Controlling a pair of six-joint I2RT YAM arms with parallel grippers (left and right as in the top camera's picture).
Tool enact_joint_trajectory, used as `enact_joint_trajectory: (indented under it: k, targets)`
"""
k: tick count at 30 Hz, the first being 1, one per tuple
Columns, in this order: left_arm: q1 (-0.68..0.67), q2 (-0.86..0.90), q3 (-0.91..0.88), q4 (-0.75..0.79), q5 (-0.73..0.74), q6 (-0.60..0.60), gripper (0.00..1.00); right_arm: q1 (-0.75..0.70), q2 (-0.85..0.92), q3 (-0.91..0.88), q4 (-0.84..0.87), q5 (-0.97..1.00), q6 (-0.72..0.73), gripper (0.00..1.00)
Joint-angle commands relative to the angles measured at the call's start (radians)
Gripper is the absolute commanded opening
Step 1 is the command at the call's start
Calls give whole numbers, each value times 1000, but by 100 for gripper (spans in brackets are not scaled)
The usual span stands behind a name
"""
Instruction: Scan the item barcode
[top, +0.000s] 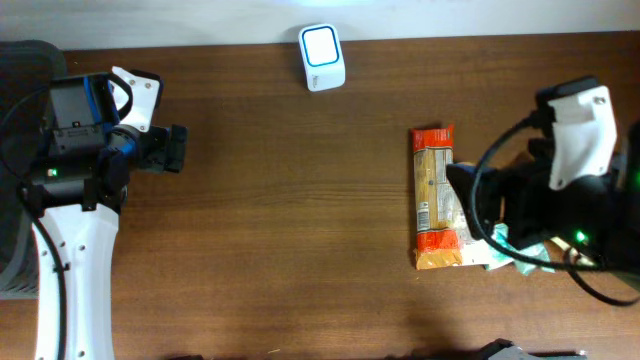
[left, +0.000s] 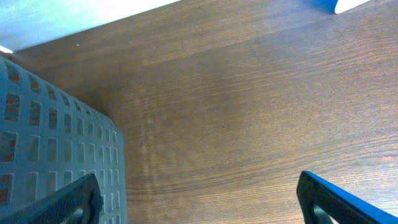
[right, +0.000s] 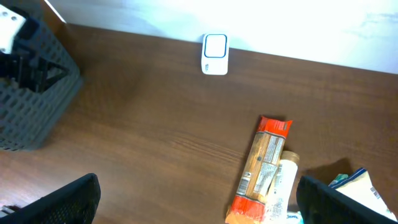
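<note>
Packet (top: 435, 197) of crackers — orange at both ends, with a printed label panel along its side — lies flat on the wooden table (top: 280, 200), its long axis running from the far edge toward the near one. It sits just beside the right gripper (top: 462, 185), whose fingers stand spread wide with nothing between them. The left gripper (top: 176, 148), likewise spread and empty, hangs well apart by the grey basket (right: 31, 99). The white scanner (top: 322, 57) stands at the far edge, off to the packet's far left — so the right arm looks the natural one to lift and carry it there. Other small items (top: 515, 255) crowd the packet's right side.
</note>
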Motion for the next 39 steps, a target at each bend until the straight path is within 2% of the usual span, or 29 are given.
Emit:
enact_joint_trajectory:
  k: [1,7,11,15,21,26,28,32,39]
  targets:
    - [3,-6,6,2,11,15,99,6,-39,8,-6,30,-11,99]
    - [3,-6,6,2,11,15,99,-21,-52,-8,7,164,-11,99]
    - [3,-6,6,2,11,15,99,-124,-126,-174,206,135,-42,99]
    - [3,-6,6,2,11,15,99,-199,-293,-529,509,32,-162,99]
    - [3,-6,6,2,11,15,99,-310,-619,-1208,1069,-90,-165,99]
    - [3,-6,6,2,11,15,99,-329,-911,-1779,1570,-121,-165,99]
    - [3,-6,6,2,11,15,99,-329,-1010,-1964,1722,-121,-165,99]
    - [3,-6,6,2,11,15,99,-329,-1159,-2216,1893,-121,-165,99]
    - [3,-6,6,2,11,15,99,-329,-1292,-2383,1908,-110,-165,99]
